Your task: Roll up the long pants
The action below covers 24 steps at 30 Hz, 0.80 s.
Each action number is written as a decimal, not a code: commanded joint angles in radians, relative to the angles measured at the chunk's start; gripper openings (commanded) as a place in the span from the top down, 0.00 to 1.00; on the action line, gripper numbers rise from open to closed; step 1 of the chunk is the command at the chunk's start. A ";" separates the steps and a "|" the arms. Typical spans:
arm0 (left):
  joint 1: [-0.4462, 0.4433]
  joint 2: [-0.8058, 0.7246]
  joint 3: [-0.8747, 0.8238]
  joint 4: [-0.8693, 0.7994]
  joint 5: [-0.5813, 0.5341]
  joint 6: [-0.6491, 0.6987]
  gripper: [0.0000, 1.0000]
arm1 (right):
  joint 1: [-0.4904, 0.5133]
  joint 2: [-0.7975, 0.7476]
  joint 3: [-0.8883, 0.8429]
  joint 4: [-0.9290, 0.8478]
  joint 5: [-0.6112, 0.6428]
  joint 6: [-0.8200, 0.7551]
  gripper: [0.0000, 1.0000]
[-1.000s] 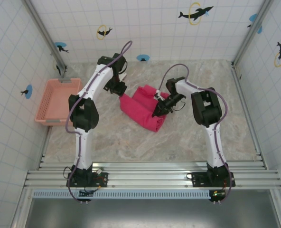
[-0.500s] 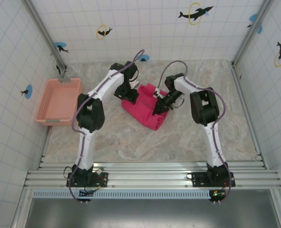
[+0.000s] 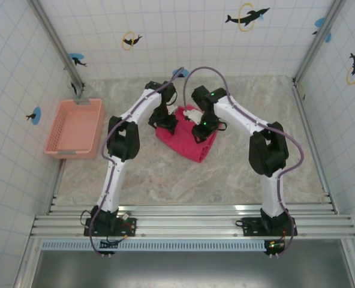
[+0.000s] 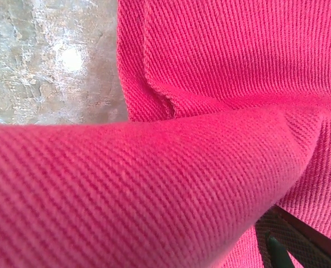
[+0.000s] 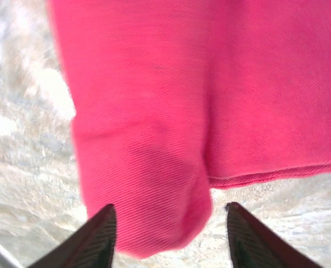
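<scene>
The right gripper [image 5: 170, 207] jaws gape above a fold of long pants [image 5: 221, 84] — left gripper [image 3: 167, 124] jaws, cloth-smothered, unclear.

**Both grippers shift on the pants**

Left gripper [image 3: 167, 124] swings in: the long pants [image 3: 192, 149], a second ago off to its side, now press right up against it. Right gripper [image 5: 168, 211] goes from clamped to jaws apart and moves up the bundle; a fabric fold sits below its fingertips.

Pants [image 3: 192, 149] bunched at centre; L gripper [image 3: 167, 125], R gripper [image 3: 199, 131] over them.
</scene>
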 commanded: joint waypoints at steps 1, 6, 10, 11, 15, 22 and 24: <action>-0.001 0.082 -0.015 0.012 0.002 0.008 0.19 | 0.136 -0.060 -0.091 0.080 0.240 -0.086 0.33; 0.002 0.068 -0.038 0.014 -0.009 0.018 0.19 | 0.234 -0.022 -0.102 0.112 0.298 -0.081 0.27; 0.002 0.060 -0.047 0.015 -0.012 0.021 0.19 | 0.260 0.028 -0.133 0.185 0.397 -0.093 0.27; 0.003 0.058 -0.049 0.015 -0.010 0.021 0.19 | 0.261 0.042 -0.143 0.203 0.418 -0.104 0.27; 0.001 0.050 -0.059 0.015 -0.014 0.023 0.19 | 0.239 0.115 -0.144 0.234 0.440 -0.108 0.08; 0.006 0.046 -0.075 0.007 -0.014 0.032 0.19 | 0.224 0.210 -0.136 0.236 0.521 -0.091 0.15; 0.009 0.040 -0.075 0.004 -0.010 0.032 0.19 | 0.204 0.224 -0.111 0.207 0.457 -0.098 0.37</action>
